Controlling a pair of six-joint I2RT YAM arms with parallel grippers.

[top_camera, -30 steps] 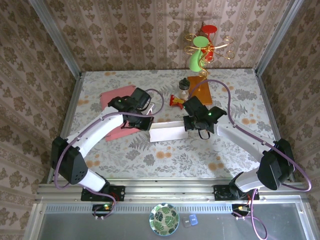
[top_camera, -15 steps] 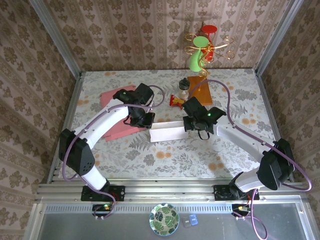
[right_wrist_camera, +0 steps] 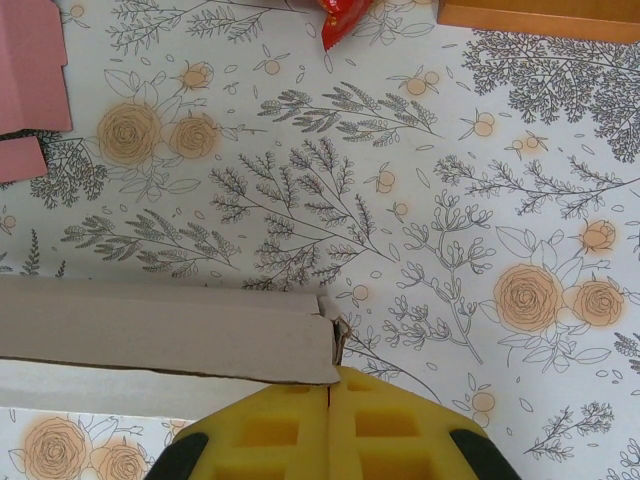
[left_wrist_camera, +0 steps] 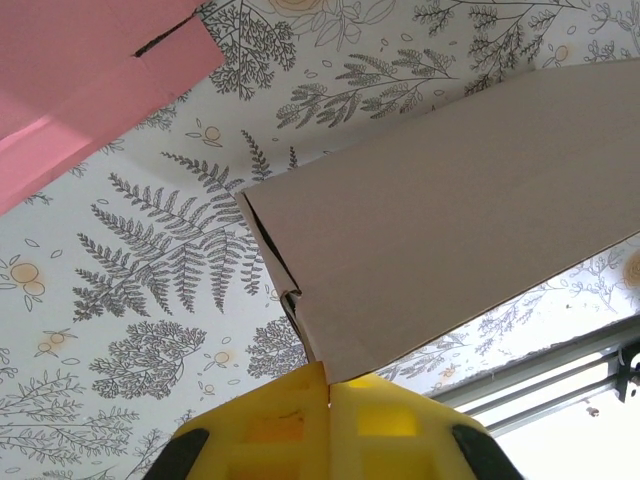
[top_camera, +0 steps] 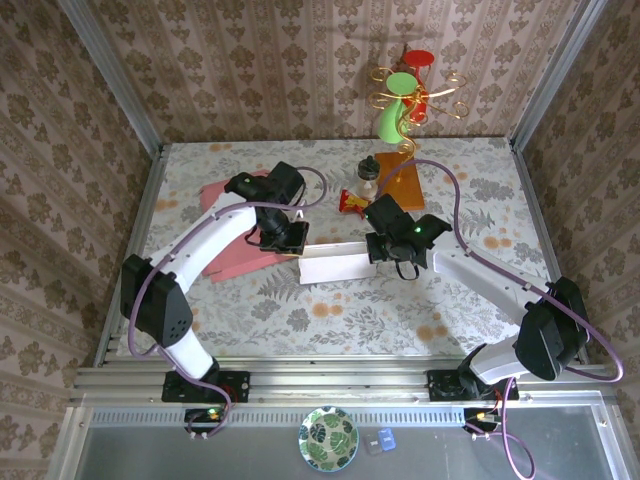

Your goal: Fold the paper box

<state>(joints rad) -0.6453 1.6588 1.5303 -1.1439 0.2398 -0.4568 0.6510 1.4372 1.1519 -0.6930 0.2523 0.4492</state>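
Paper box (top_camera: 216, 195): light, floppy pink sheet lying flat toward the left edge of the table (top_camera: 330, 320) (probably best pinched at a flap edge), while left gripper (left_wrist_camera: 328, 380) and right gripper (right_wrist_camera: 330, 385) each clench the white-grey card (top_camera: 335, 265).

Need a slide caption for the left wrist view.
Left gripper pinching a corner of the white-grey card, pink paper box lying apart on the floral tablecloth.

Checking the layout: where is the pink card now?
In the top view, the pink card lies flat at left, partly under the left arm, just left of the white card.
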